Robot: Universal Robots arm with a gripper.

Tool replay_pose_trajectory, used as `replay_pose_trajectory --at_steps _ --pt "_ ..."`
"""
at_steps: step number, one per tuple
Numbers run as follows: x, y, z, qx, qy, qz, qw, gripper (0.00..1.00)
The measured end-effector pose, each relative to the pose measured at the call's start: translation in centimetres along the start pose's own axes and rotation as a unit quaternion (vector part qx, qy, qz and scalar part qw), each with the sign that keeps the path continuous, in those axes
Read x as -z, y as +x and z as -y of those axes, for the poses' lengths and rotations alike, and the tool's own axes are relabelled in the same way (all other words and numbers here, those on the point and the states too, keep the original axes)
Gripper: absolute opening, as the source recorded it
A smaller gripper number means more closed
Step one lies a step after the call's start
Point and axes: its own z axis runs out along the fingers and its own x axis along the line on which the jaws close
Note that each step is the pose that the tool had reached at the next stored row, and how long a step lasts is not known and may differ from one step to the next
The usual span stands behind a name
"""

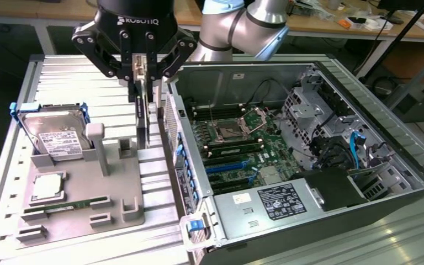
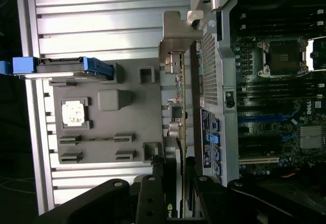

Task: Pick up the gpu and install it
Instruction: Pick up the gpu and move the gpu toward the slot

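The gpu [image 1: 143, 118] is a slim dark card that hangs on edge, straight down from my gripper [image 1: 139, 77], which is shut on its upper edge. It sits between the grey fixture [image 1: 116, 187] and the near wall of the open computer case [image 1: 174, 143]. The card's lower edge is close to the fixture's upright posts, and I cannot tell whether it touches them. In the wrist view the gpu [image 2: 176, 112] runs edge-on away from my gripper [image 2: 175, 198], with its silvery bracket [image 2: 175, 35] at the far end. The blue expansion slots [image 1: 231, 165] lie on the motherboard inside the case.
On the grey fixture rest a silver hard drive in a blue frame [image 1: 50, 135], a square processor chip [image 1: 48, 186] and a thin green memory stick [image 1: 61, 207]. Inside the case are a processor socket [image 1: 231, 130], a power supply [image 1: 271, 204] and drive cages [image 1: 322, 116]. The ribbed metal table [image 1: 72, 77] lies underneath.
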Motion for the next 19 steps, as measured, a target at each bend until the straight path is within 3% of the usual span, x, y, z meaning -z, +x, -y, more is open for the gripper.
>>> replay_pose_trajectory --at_steps 19 --pt "0.0 -2.5 -0.14 0.0 0.0 -0.0003 1.0 0.27"
